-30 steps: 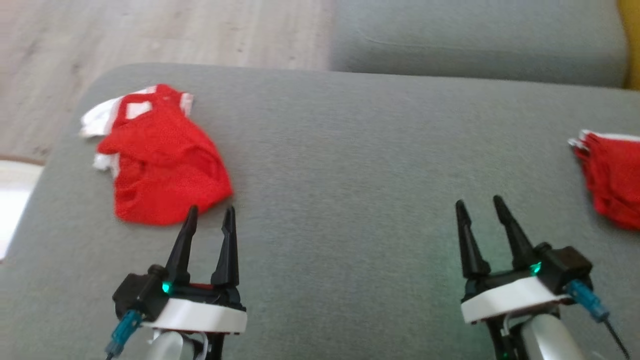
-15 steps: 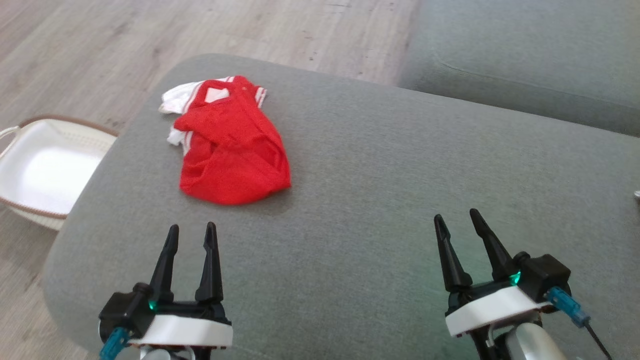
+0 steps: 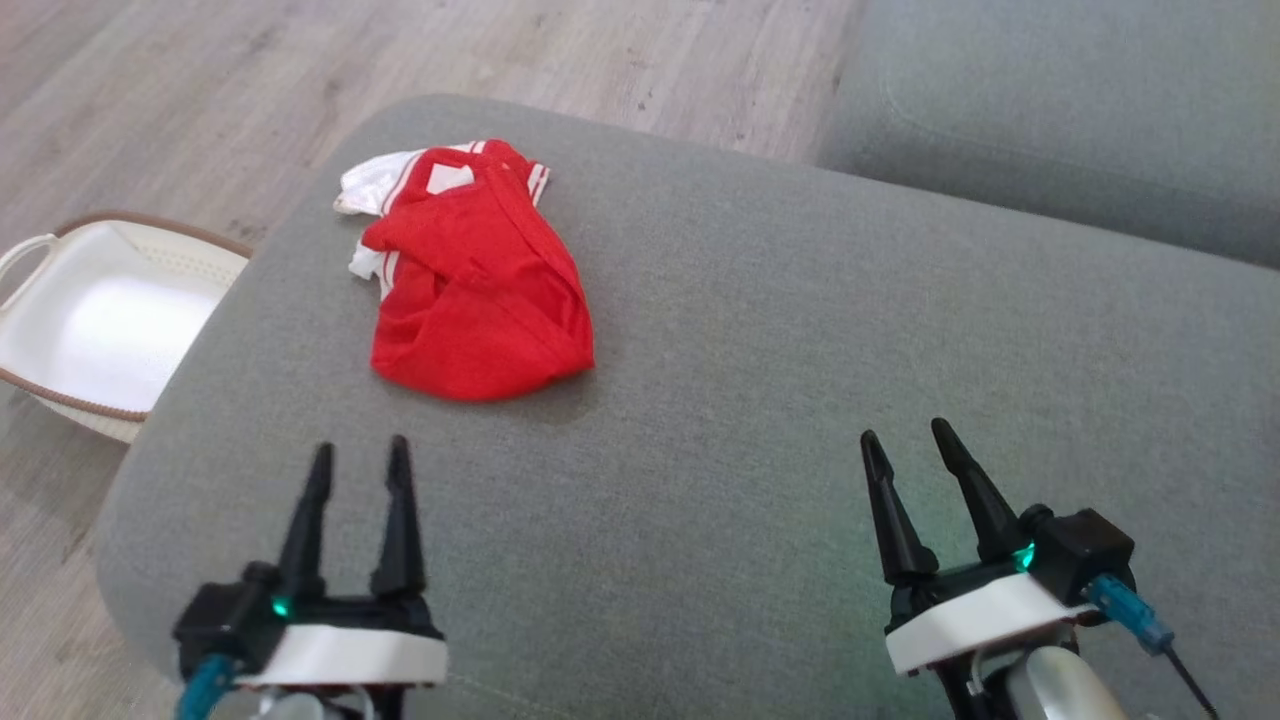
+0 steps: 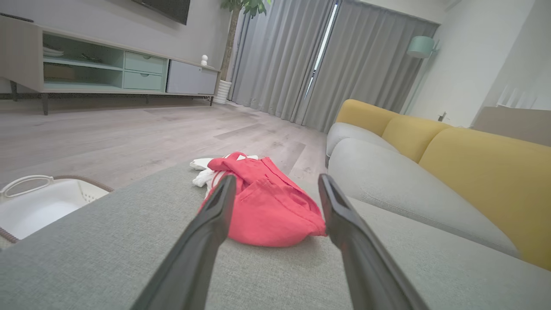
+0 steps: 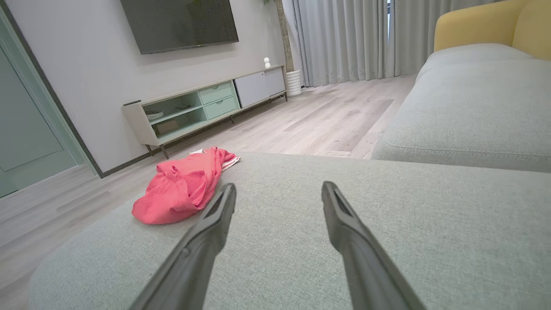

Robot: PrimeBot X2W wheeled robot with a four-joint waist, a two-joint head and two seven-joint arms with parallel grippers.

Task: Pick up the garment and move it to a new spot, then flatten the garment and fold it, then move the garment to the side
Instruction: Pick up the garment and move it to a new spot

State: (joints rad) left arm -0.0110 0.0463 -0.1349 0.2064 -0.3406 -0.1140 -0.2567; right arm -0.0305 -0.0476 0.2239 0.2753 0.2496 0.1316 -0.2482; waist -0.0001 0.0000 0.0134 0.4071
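Crumpled red garment (image 3: pixel 478 300) on grey cushion (image 3: pixel 760 350), its white trim partly tucked under; basket (image 3: pixel 95 330) cut by frame edge; left gripper (image 3: pixel 360 445) and right gripper (image 3: pixel 904 430) both spread, holding nothing.

One red garment (image 3: pixel 480 310), one white basket (image 3: pixel 90 330), one sofa (image 3: pixel 800 400)

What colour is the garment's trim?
White with thin red stripes on the red garment; clearest in the head view.

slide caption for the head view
Red garment crumpled on grey cushion; left gripper and right gripper, jaws open, neither touching it.
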